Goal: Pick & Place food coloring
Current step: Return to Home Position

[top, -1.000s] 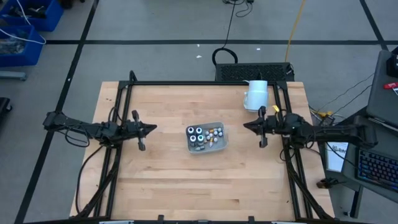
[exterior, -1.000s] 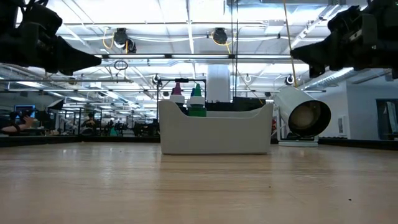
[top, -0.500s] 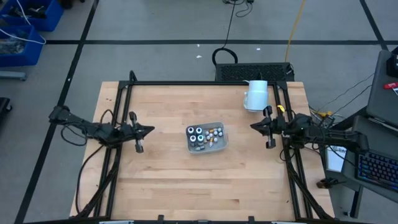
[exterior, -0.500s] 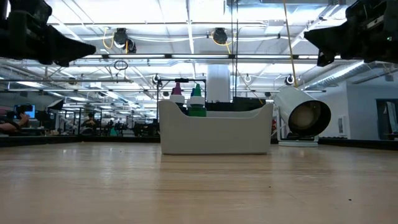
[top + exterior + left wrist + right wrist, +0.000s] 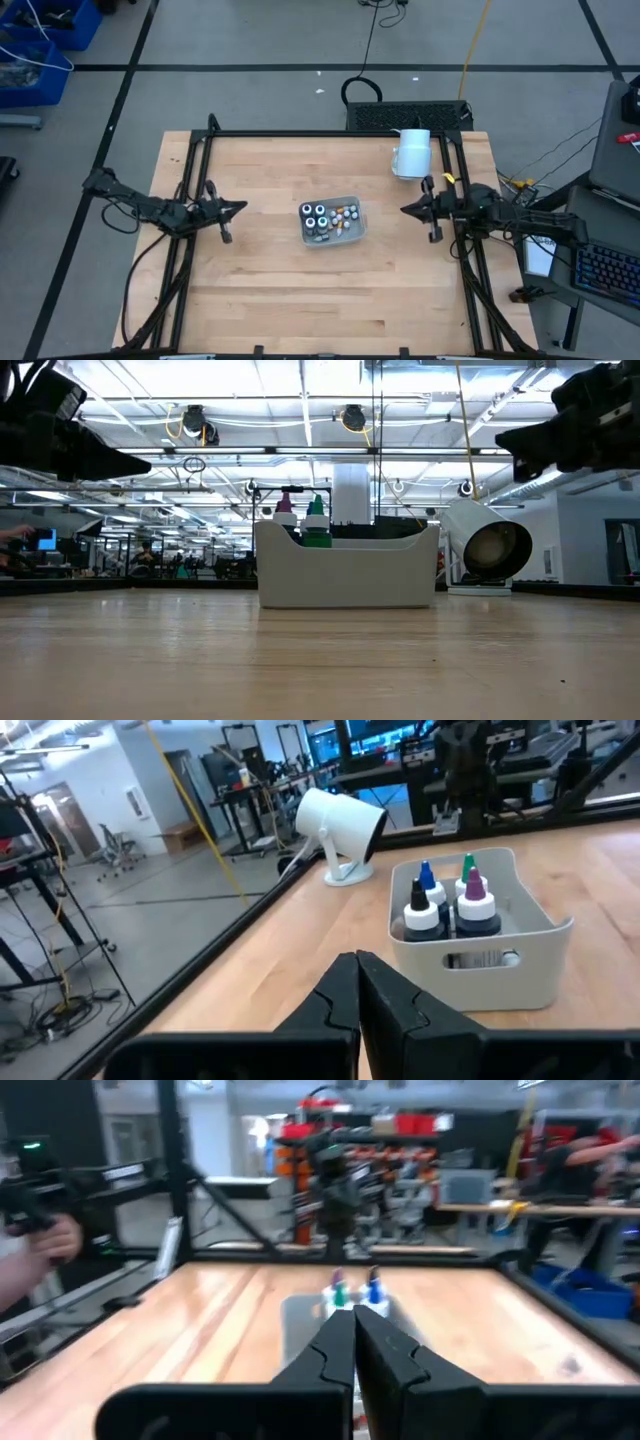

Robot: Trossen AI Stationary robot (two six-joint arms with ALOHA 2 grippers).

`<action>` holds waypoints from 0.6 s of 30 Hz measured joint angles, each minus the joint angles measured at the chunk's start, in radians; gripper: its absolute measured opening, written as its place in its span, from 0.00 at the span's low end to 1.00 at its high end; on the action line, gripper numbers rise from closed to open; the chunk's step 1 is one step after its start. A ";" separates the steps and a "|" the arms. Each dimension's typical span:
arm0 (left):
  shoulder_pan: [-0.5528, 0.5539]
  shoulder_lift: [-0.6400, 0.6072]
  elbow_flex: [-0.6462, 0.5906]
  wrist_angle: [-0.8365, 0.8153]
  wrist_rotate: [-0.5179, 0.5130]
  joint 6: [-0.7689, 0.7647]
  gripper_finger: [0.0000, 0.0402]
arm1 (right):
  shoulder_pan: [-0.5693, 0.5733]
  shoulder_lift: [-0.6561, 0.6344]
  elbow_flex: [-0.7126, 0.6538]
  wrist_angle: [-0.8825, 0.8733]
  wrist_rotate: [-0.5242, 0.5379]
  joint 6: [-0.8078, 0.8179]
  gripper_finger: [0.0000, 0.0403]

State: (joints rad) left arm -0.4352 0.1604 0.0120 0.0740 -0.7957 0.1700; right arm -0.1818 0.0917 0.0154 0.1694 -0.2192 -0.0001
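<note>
In the high view, a white bin (image 5: 358, 233) is seen at the centre of the wooden table (image 5: 300, 300). The food coloring bottles (image 5: 318, 213) are gathered inside it: dark round ones with white tops in its left half, tiny pale and orange-tinted ones in its right half. A white cylindrical object (image 5: 411, 153) lies at the upper right of the table. The left gripper (image 5: 243, 207) is held at centre left and the right gripper (image 5: 403, 210) at centre right. Both are pointed at the bin, well apart from it, and each narrows to a single tip.

In the low view, the bin (image 5: 345, 575) is shown mid-frame, with purple and green bottle tips (image 5: 317, 510) rising above its rim at the left. The cylinder (image 5: 490, 545) is seen at the right with its open end turned toward the camera. The left gripper (image 5: 148, 460) is seen at the upper left and the right gripper (image 5: 498, 443) at the upper right, both clear of the table.

In the left wrist view, the fingers (image 5: 335, 1005) are pressed together with nothing between them. Beyond them the bin (image 5: 520, 970) is seen to hold dark bottles (image 5: 470, 910) with blue, green and purple tips. The cylinder (image 5: 340, 820) is seen on a small stand farther off.

In the right wrist view, the fingers (image 5: 325, 1360) are likewise pressed together and nothing is held. The bin (image 5: 300, 1320) is blurred beyond them, with purple, green and blue tips (image 5: 372, 1290) above it. A person's hand (image 5: 50, 1240) is seen off the table.
</note>
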 joint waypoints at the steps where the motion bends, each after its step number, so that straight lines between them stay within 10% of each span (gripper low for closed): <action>1: 0.001 0.000 0.000 -0.006 0.000 -0.005 0.01 | 0.000 0.000 0.000 -0.008 -0.024 0.004 0.00; 18: 0.002 0.003 0.001 -0.008 0.174 -0.091 0.02 | 0.000 0.000 0.000 -0.070 -0.033 0.044 0.00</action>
State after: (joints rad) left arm -0.4336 0.1635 0.0128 0.0659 -0.6219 0.0791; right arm -0.1814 0.0917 0.0151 0.0993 -0.2521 0.0440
